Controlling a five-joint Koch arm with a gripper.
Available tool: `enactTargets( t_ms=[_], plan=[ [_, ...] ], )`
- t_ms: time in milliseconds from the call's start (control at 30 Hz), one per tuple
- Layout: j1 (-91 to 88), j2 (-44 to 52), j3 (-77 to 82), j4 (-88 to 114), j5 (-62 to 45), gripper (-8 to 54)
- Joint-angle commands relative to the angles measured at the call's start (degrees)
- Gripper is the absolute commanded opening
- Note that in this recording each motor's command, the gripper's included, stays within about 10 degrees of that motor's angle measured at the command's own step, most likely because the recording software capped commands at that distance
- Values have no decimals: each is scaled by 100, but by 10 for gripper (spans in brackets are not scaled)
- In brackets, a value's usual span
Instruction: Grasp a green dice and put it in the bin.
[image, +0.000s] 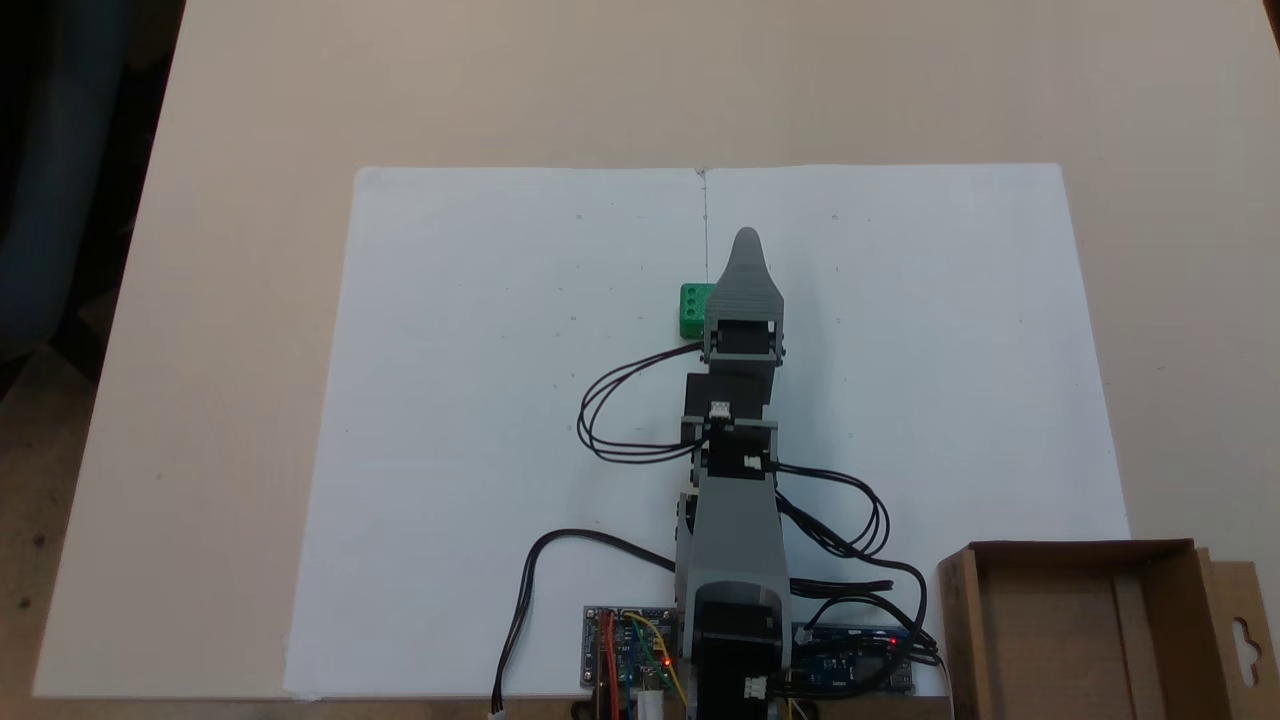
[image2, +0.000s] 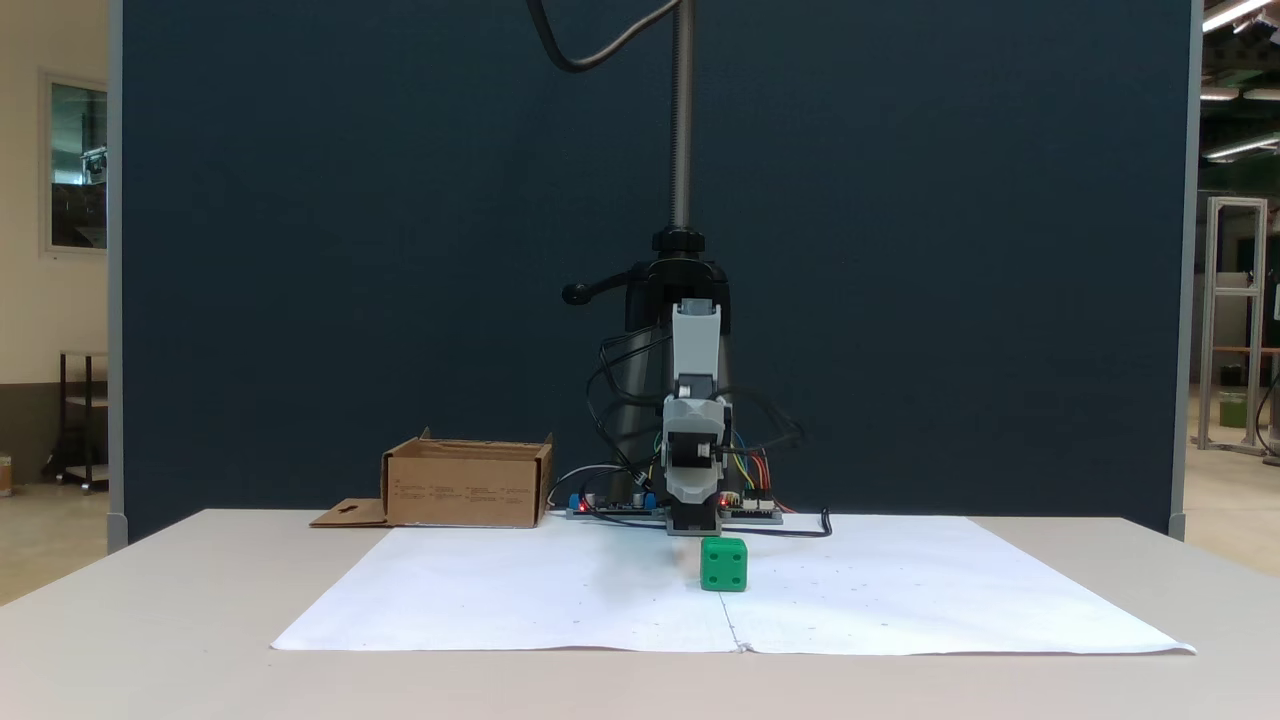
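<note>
The green dice (image: 692, 310) lies on the white paper near the table's middle. In a fixed view the grey gripper (image: 747, 245) reaches over it from the near edge, its body covering the dice's right edge and its tip pointing past the dice. In another fixed view the gripper (image2: 693, 480) hangs above and behind the dice (image2: 724, 564), apart from it. Only one jaw tip shows, so the gap is hidden. The bin (image: 960, 630), a brown cardboard box, stands beside the arm's base and is seen at the left (image2: 465, 490).
Two white paper sheets (image: 480, 400) cover the table's middle. Circuit boards (image: 625, 650) and looping black cables (image: 620, 420) sit around the arm's base. The bin's flap (image2: 345, 515) with a keyhole cutout lies flat. A stand pole (image2: 682, 120) rises behind the arm.
</note>
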Motion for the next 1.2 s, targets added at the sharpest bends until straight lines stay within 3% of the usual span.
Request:
enactTargets(
  t_ms=[0,667,1167],
  plan=[
    [141,642,-642,905,-396,424],
    [-26,501,-4667,7673,62,445],
    [-35,-1266,-6354,9861,255,444]
  ],
)
